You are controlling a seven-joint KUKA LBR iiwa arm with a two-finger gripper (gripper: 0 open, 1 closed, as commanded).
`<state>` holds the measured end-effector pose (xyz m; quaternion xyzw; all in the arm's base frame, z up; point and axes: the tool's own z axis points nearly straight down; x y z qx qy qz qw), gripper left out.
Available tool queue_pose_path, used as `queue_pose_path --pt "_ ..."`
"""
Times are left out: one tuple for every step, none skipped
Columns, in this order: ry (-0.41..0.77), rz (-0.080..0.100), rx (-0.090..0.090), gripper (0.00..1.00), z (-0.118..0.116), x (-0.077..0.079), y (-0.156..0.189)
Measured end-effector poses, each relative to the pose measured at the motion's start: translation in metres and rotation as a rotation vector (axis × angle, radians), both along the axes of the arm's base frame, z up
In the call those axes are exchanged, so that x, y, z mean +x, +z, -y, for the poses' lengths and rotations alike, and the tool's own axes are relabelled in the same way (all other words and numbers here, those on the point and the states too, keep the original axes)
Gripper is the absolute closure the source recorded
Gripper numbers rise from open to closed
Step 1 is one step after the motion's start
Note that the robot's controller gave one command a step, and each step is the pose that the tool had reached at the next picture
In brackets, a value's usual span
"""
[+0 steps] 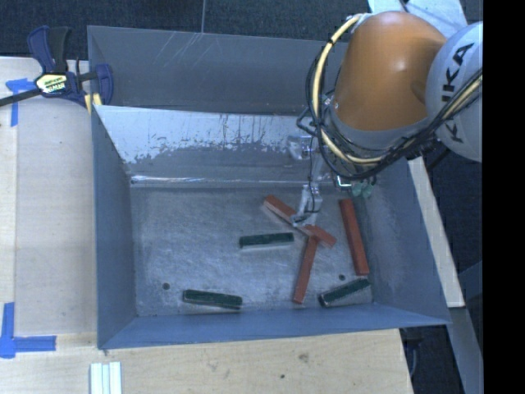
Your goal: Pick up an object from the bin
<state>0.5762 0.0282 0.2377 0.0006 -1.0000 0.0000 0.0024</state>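
Hovering low in the grey bin, the gripper hangs directly above a red-brown stick; whether spread or closed, I cannot tell.

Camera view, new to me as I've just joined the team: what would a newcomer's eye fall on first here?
First comes the arm's big orange cover at the upper right, with the gripper below it, down inside the grey bin. Under its tip, right of the floor's middle, reddish-brown sticks lie in a loose cluster, two of them crossing. Dark green sticks lie scattered nearby, mostly toward the near wall.
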Motion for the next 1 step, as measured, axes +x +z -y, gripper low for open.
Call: queue_pose_path --pt "0.609 0.002 0.003 0.00 0.0276 -0.0060 -0.1368"
